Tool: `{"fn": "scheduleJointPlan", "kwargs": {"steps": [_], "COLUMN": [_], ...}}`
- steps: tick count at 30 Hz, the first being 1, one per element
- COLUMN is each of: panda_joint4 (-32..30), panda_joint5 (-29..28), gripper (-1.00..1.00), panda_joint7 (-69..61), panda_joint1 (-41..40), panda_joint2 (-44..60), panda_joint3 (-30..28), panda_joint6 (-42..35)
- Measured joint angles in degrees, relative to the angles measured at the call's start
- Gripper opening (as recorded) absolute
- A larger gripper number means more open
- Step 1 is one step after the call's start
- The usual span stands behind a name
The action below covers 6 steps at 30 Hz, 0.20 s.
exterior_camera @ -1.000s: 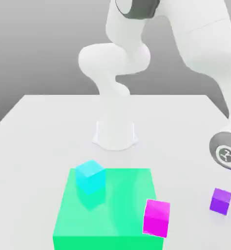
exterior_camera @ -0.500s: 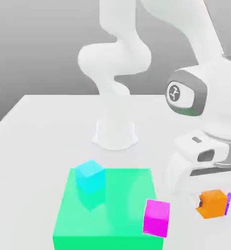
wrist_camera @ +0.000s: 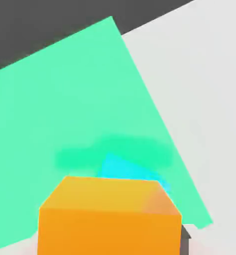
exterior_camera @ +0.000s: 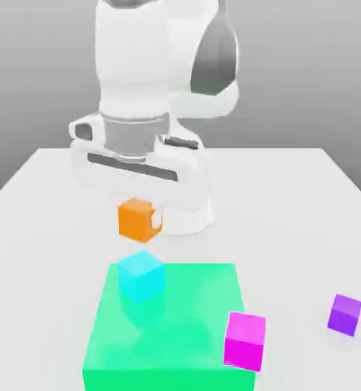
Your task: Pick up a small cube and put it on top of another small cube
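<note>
pale tabletop (exterior_camera: 275,198), plain grey bkgd (exterior_camera: 305,69), prob. a wall.

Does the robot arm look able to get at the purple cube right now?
Probably not yet: the gripper already holds the orange cube. Nothing visible stands over the purple cube, so only its full grip seems in the way.
</note>
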Motion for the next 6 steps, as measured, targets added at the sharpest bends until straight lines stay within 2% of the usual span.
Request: {"fn": "scheduleJointPlan", "kwargs": {"steps": [2,3,6], "panda_joint4": [-1.41,-1.91,-1.91], "panda_joint5": [0.29,0.38,0.38], "gripper": [-1.00,1.00,1.00], "panda_joint7": [-0.34,-0.43,-0.43], "panda_joint1": [0.01,0.01,0.01], "panda_joint2": [3.23,4.45,4.45], "panda_joint3": [-0.15,-0.18,-0.18], "panda_joint6": [4.62,6.33,6.34]}}
